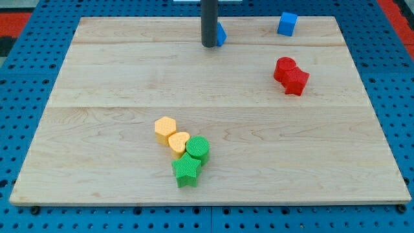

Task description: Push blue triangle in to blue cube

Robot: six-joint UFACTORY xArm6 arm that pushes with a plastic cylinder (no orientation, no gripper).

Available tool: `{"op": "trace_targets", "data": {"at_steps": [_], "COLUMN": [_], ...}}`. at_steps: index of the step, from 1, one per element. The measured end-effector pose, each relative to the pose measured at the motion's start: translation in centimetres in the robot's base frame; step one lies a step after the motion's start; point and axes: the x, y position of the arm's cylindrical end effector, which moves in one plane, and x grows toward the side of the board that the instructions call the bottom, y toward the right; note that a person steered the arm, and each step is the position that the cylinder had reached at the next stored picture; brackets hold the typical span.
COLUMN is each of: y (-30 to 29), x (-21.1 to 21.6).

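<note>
The blue triangle (221,33) lies near the view's top, just right of centre, mostly hidden behind my rod. My tip (209,45) rests on the board against the triangle's left side. The blue cube (287,23) stands at the view's top right, about a hundred pixels to the right of the triangle, with bare board between them.
Two red blocks (291,76) touch each other at the right, below the cube. A yellow hexagon (165,129), a yellow heart (178,142), a green cylinder (198,149) and a green star (187,170) cluster at the lower middle. The wooden board (97,77) lies on a blue pegboard.
</note>
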Motion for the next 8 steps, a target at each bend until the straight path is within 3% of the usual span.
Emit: {"op": "trace_targets", "data": {"at_steps": [2, 3, 4, 5, 6, 7, 8], "y": [0.7, 8.9, 7.2, -1.2, -3.6, -2.0, 3.3], "x": [-4.7, -4.7, -4.9, -6.3, -3.4, -0.3, -1.0]}}
